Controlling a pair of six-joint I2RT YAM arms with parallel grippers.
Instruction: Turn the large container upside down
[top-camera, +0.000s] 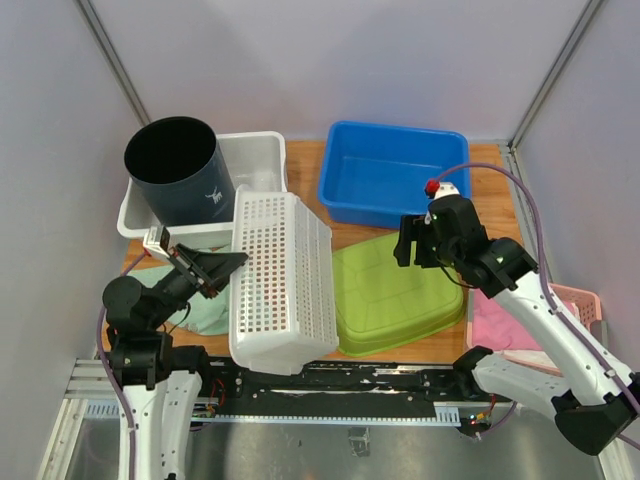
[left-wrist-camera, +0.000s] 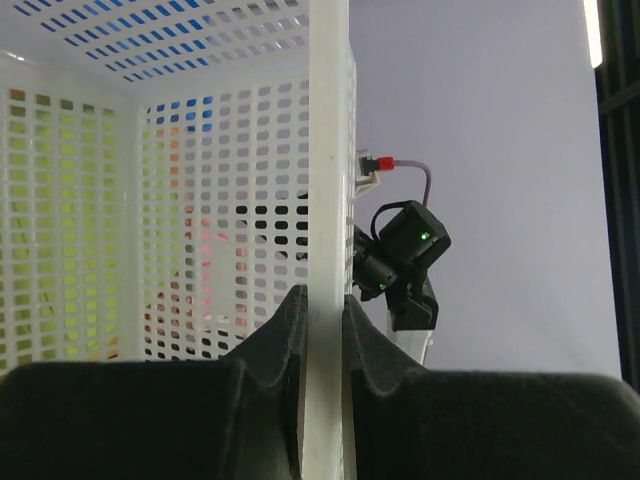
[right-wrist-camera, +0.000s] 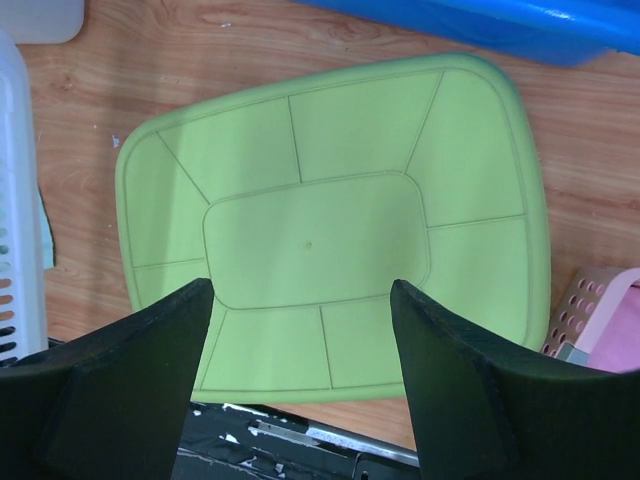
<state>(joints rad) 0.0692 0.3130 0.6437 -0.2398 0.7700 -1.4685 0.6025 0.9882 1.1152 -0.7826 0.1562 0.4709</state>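
1. One white perforated plastic basket (top-camera: 283, 285) stood tipped on its side at the near edge of the wooden tabletop (top-camera: 305, 170), beside one inverted green plastic tub (top-camera: 395, 295).
2. Farther back were one blue plastic tub (top-camera: 345, 195) and one translucent white tub (top-camera: 255, 140), which held one dark cylindrical bin (top-camera: 180, 190). One pink basket (top-camera: 580, 297) lay at the right.
3. The left end effector (left-wrist-camera: 320, 310) reached out level and was clamped on the white basket's wall.
4. The right end effector (right-wrist-camera: 300, 290) pointed down above the green tub, fingers spread and empty.
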